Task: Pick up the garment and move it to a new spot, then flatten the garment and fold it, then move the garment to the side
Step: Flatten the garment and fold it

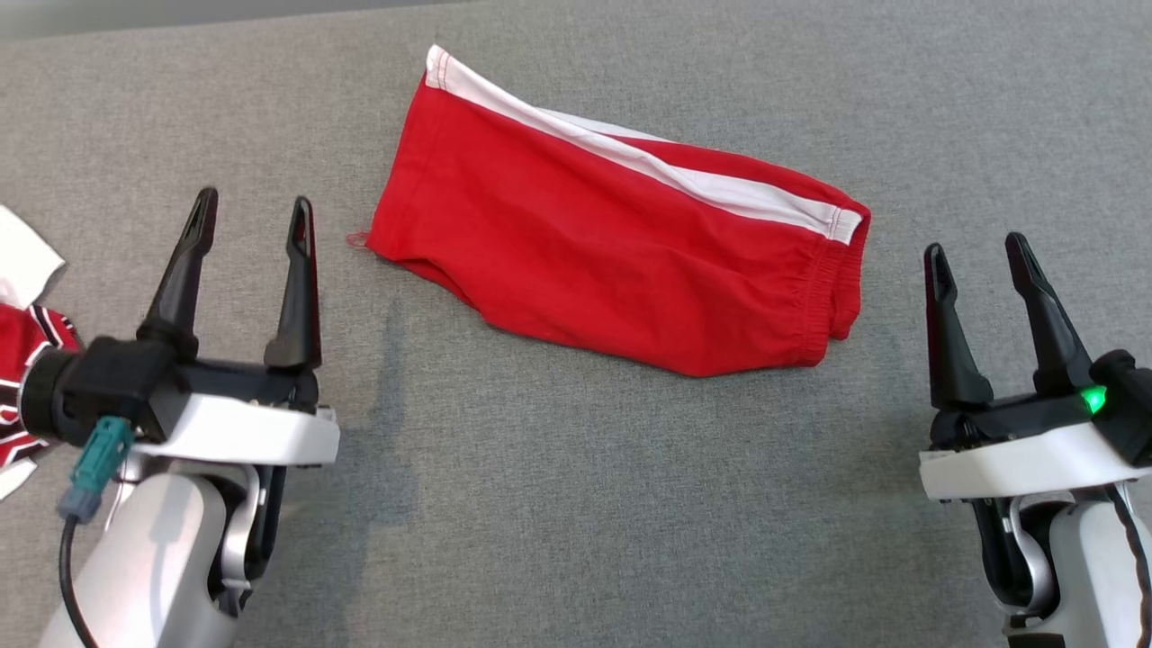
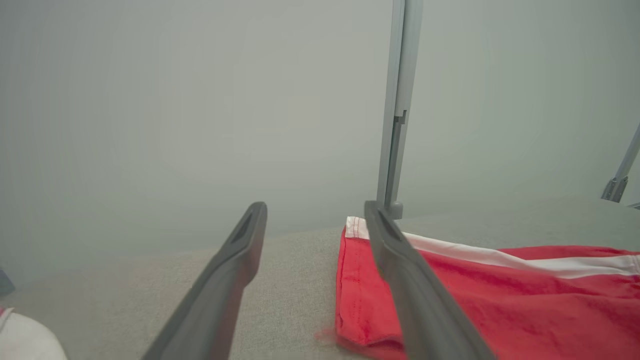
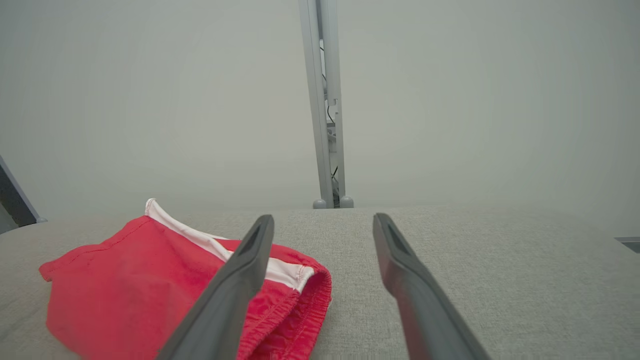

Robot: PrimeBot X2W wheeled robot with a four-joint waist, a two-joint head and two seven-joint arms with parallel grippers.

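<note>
I see the red shorts (image 1: 621, 243) lying on the grey counter (image 1: 576, 504), out ahead of the robot and roughly midway between its two arms. They lie fairly flat, and I read them as doubled over. A white stripe runs along the far edge. The gathered waistband points toward the robot's right, and the leg hem toward its left and farther away.

The left pincer (image 1: 255, 200) sits nearer the robot than the hem and off to its left. It is close to the loose thread at the near hem corner but apart from the fabric. In my left wrist view one of its fingers (image 2: 415, 300) crosses in front of the hem edge. The fingers are spread fairly wide, and they hold nothing.

The right pincer (image 1: 976, 245) is just beside the waistband on the right, with a strip of bare counter between them. It is open about as far and also holds nothing. A green light glows at its base.

At the far left edge lies another cloth (image 1: 22, 360) in red, white and black, well apart from the shorts.
</note>
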